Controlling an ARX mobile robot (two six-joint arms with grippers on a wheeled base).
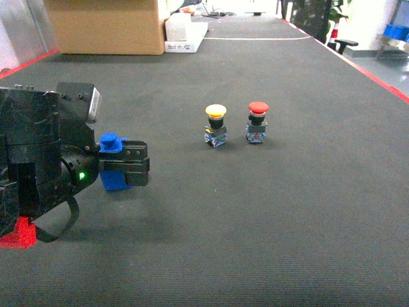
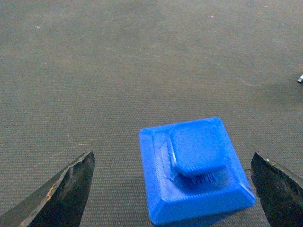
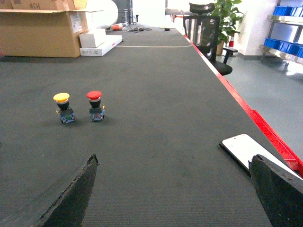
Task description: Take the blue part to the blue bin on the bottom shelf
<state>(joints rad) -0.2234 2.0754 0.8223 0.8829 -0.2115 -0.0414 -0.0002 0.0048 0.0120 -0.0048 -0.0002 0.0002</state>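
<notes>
The left gripper was seen low over the dark desk, at about 9 o'clock in the head view, with its jaws spread wide. The blue part was flanked by the two dark fingertips in the left wrist view, one at 8 o'clock and the other at 4 o'clock, and a clear strip of desk was visible between each fingertip and the part, so nothing was grasped. The part (a square block with a raised cap on top) was seated upright on the desk; in the head view it was partly covered by the gripper body, with its cap showing above and its base below. A green light was lit on the left arm's housing, and a small red block was visible at 8 o'clock under the arm.

The right gripper was released as well, its two fingertips spread apart at the bottom corners of the right wrist view, with only bare desk between them. It was not shown in the head view.

Farther out, near the middle of the desk, a yellow push button and a red push button were stood just beside each other, well apart from the blue part. A phone was laid near the red-taped desk edge at 4 o'clock in the right wrist view. A cardboard box and a white box were placed at 11 o'clock at the far end, and an office chair and blue bins on a shelf were seen beyond the desk at 2 o'clock.
</notes>
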